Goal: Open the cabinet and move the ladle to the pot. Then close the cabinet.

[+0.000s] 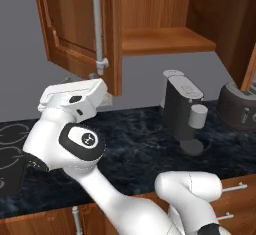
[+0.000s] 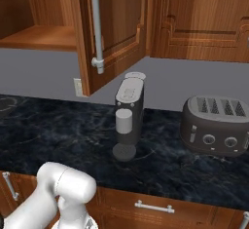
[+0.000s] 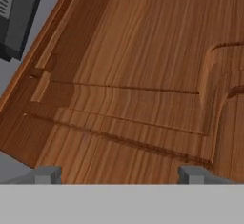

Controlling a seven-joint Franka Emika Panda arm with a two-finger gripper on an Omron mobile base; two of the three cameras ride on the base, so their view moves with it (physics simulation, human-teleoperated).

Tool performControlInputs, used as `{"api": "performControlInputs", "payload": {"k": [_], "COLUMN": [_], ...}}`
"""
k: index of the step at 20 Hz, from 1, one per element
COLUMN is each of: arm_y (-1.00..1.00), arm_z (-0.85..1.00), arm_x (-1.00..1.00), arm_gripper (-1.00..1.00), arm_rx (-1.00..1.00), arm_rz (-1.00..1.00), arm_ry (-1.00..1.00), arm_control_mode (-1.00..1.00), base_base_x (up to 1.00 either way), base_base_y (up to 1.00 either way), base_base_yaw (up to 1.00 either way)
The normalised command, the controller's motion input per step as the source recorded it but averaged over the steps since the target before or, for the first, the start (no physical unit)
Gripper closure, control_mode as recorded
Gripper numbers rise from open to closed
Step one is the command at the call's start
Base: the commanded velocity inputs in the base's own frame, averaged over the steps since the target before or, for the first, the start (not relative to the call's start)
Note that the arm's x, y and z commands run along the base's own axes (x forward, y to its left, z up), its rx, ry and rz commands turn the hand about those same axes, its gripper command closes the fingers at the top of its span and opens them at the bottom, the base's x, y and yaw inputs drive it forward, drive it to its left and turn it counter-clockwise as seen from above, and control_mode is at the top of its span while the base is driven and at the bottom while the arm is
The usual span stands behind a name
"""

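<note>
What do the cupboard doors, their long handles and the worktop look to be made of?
The cabinet looks like reddish-brown wood: grain lines show, satin finish. Its handle seems brushed silver metal, pale and smooth. The counter appears polished dark stone, veined like marble, though this is a rendering.

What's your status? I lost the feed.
Gripper open, empty, close against wood paneling. Cabinet doors open, shelf bare in view. Ladle not sighted. Coffee machine and toaster on counter below.
</note>
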Motion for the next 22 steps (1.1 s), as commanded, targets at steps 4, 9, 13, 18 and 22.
{"api": "performControlInputs", "payload": {"k": [4,9,13,18,22], "arm_y": [-0.94,-1.00,-0.90,-0.55,-0.29], "arm_z": [0.00,0.02,0.11,0.07,0.15], "arm_x": [0.48,0.60,0.71,0.91,1.00], "arm_gripper": [-1.00,-1.00,-1.00,-1.00,-1.00], "arm_rx": [0.05,0.11,0.14,0.16,0.12], "arm_rz": [-0.02,0.00,0.00,0.04,0.03], "arm_ry": [-0.02,-0.01,-0.03,-0.02,0.00], "arm_control_mode": [-1.00,-1.00,-1.00,-1.00,-1.00], "base_base_x": [0.00,0.00,0.00,0.00,0.00], "base_base_y": [0.00,0.00,0.00,0.00,0.00], "base_base_yaw": [0.00,0.00,0.00,0.00,0.00]}}
